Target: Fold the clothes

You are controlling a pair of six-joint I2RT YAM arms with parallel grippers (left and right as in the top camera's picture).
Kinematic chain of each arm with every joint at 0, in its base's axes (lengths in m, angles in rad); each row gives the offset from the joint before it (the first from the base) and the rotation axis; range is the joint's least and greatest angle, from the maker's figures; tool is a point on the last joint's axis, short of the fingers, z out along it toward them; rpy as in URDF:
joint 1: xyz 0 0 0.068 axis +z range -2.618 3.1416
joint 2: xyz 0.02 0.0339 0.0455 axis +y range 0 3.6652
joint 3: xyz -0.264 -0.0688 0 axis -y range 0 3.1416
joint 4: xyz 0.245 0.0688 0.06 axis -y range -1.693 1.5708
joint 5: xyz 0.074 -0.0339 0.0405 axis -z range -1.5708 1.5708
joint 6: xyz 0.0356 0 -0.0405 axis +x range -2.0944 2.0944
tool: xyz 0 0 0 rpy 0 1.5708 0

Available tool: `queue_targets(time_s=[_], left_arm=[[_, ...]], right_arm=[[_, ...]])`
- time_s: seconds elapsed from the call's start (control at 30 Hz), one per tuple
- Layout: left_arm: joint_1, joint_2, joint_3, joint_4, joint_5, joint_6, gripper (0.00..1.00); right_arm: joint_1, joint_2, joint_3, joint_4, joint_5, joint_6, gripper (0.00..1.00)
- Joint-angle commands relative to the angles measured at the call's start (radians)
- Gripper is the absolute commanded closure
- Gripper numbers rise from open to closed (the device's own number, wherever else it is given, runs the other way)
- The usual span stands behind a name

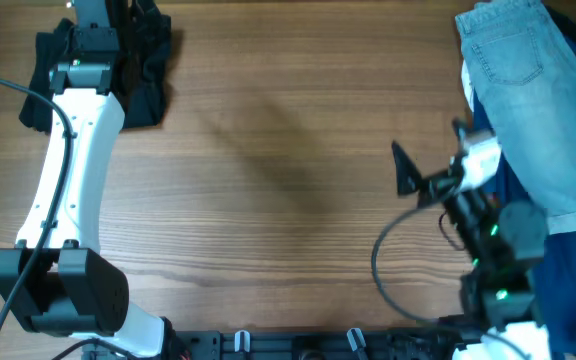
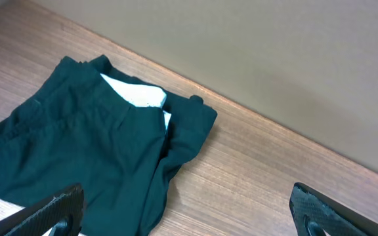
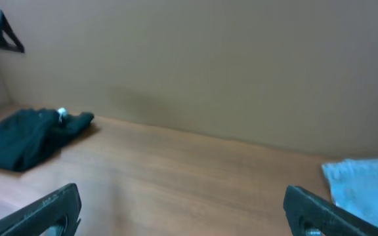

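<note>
The clothes (image 1: 146, 82) are a black garment lying crumpled at the table's far left corner, partly under my left arm. In the left wrist view the garment (image 2: 77, 151) fills the left half, and its white label (image 2: 136, 96) shows inside the neckline. My left gripper (image 2: 189, 219) hangs open above the garment's right edge, with one finger over the fabric and the other over bare wood. It holds nothing. My right gripper (image 1: 428, 150) is open and empty over the right side of the table. It sees the clothes (image 3: 28, 134) far off to its left.
A light blue denim garment (image 1: 528, 90) lies at the far right on top of a royal blue one (image 1: 568, 270); the denim's edge (image 3: 366, 187) shows beside my right gripper (image 3: 186, 216). A wall rises just behind the table's far edge (image 2: 274, 121). A black cable (image 1: 383, 275) loops beside the right arm.
</note>
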Motion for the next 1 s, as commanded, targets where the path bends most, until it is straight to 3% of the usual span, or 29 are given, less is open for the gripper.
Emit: queue_targets(time_s=[0.0, 0.17, 0.4, 0.97], left_arm=[[0.003, 0.007, -0.003, 0.003, 0.002, 0.009, 0.00], [0.003, 0.007, -0.003, 0.003, 0.002, 0.009, 0.00], [0.003, 0.007, -0.003, 0.003, 0.002, 0.009, 0.00], [0.003, 0.007, -0.003, 0.003, 0.002, 0.009, 0.00]], right_arm=[[-0.002, -0.172, -0.148, 0.018, 0.046, 0.027, 0.00], [-0.002, -0.365, -0.266, -0.017, 0.045, 0.002, 0.00], [-0.002, -0.583, -0.308, -0.237, 0.028, 0.000, 0.00], [0.002, -0.592, -0.308, -0.235, 0.034, 0.003, 0.00]])
